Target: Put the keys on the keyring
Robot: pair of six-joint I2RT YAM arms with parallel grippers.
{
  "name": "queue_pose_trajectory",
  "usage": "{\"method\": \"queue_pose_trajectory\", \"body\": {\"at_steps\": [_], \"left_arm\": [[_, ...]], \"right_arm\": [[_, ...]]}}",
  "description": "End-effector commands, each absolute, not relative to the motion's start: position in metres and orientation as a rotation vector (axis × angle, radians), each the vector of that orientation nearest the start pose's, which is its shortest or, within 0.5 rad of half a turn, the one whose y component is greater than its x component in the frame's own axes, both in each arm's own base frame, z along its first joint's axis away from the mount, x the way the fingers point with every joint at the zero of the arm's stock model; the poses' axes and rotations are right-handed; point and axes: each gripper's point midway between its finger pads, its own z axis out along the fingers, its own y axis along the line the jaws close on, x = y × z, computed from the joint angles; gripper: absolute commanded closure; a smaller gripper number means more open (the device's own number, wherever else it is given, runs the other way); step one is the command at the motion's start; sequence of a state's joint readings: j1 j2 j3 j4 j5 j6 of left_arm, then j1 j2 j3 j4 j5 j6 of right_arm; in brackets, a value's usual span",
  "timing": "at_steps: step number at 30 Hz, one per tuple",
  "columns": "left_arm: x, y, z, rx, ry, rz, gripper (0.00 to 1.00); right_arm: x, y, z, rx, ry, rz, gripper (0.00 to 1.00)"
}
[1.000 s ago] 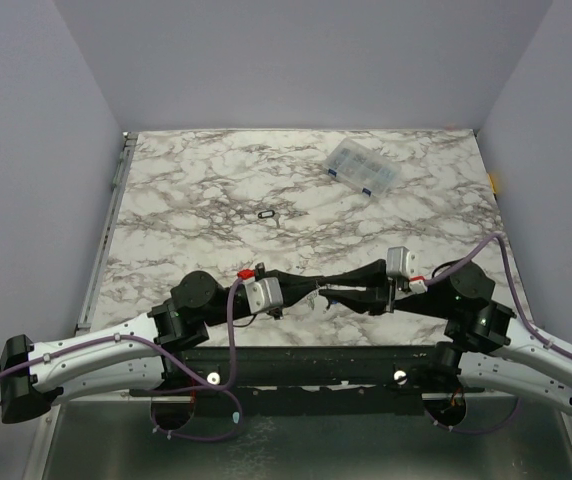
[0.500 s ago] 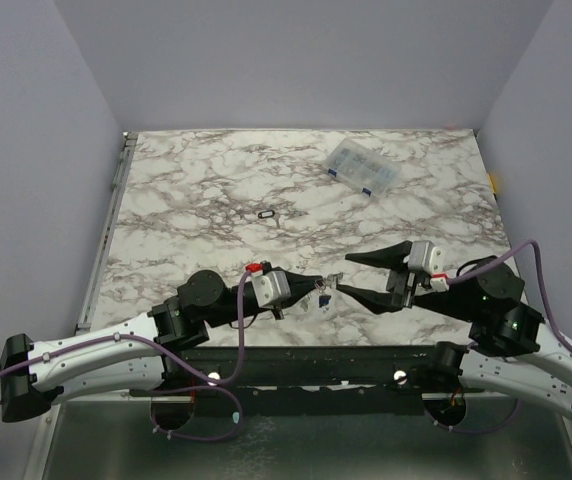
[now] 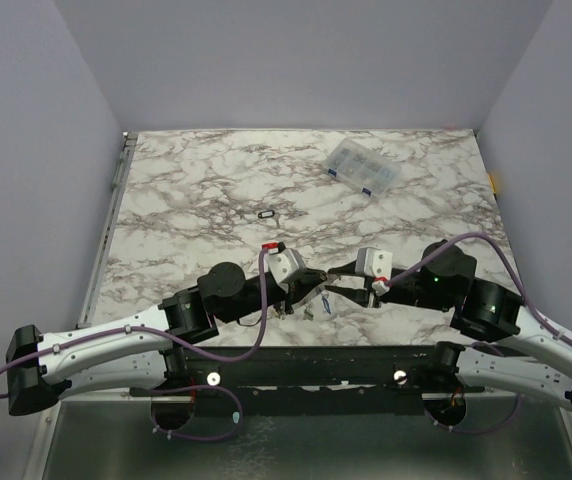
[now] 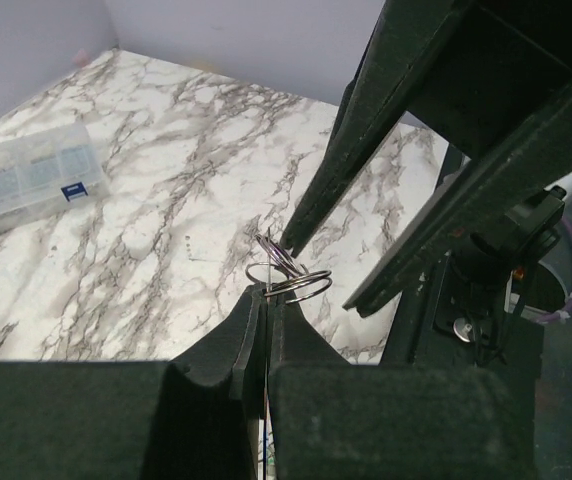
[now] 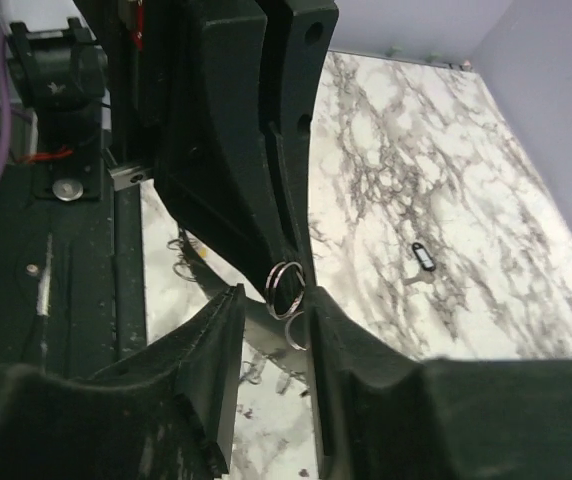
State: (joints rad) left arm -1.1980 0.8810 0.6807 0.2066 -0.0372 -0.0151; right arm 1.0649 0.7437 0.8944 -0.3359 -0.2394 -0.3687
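Note:
The keyring (image 4: pixel 292 281), a thin grey metal split ring, is pinched at the tips of my left gripper (image 4: pixel 267 297), which is shut on it, well above the table's front part. My right gripper (image 5: pixel 271 308) faces the left one with its jaws apart. The keyring (image 5: pixel 286 276) sits between its fingertips, close against the right-hand one. A second smaller ring (image 5: pixel 296 332) hangs just below. In the top view the two grippers meet at the keyring (image 3: pixel 326 284). Small keys (image 3: pixel 324 309) lie on the marble under them. One black-rimmed oval tag (image 3: pixel 266 214) lies farther back.
A clear plastic compartment box (image 3: pixel 363 168) stands at the back right of the marble table (image 3: pixel 186 190). The black frame rail (image 3: pixel 306 360) runs along the near edge just in front of the grippers. Grey walls close in three sides.
My right gripper pulled away to the right and opened wide, then came back to the left gripper with its jaws narrower. The left arm moved right and forward, still holding the keyring.

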Motion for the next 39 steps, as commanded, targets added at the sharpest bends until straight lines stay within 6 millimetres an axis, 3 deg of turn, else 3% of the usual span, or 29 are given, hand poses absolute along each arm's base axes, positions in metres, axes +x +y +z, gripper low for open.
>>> {"method": "queue_pose_trajectory", "body": {"at_steps": [1, 8, 18, 26, 32, 36, 39], "left_arm": [[0.134, -0.327, 0.307, 0.823, 1.364, -0.962, 1.00], [0.131, -0.328, 0.306, 0.843, 1.354, -0.967, 1.00], [0.120, -0.331, 0.306, 0.894, 1.331, -1.014, 1.00], [0.104, -0.333, 0.304, 0.978, 1.287, -1.070, 1.00], [0.098, -0.324, 0.304, 1.039, 1.204, -1.031, 1.00], [0.094, -0.318, 0.306, 1.061, 1.153, -1.017, 0.56], [0.090, -0.315, 0.307, 1.083, 1.123, -1.019, 0.43]], "right_arm": [[0.126, 0.269, 0.306, -1.326, 1.204, 0.651, 0.66], [0.135, 0.268, 0.294, -1.338, 1.234, 0.598, 0.80], [0.149, 0.267, 0.296, -1.312, 1.222, 0.514, 0.72], [0.148, 0.269, 0.293, -1.359, 1.180, 0.491, 0.99], [0.139, 0.270, 0.292, -1.402, 1.165, 0.528, 0.99], [0.133, 0.270, 0.301, -1.407, 1.140, 0.557, 0.99], [0.129, 0.269, 0.308, -1.412, 1.130, 0.572, 0.99]]}}
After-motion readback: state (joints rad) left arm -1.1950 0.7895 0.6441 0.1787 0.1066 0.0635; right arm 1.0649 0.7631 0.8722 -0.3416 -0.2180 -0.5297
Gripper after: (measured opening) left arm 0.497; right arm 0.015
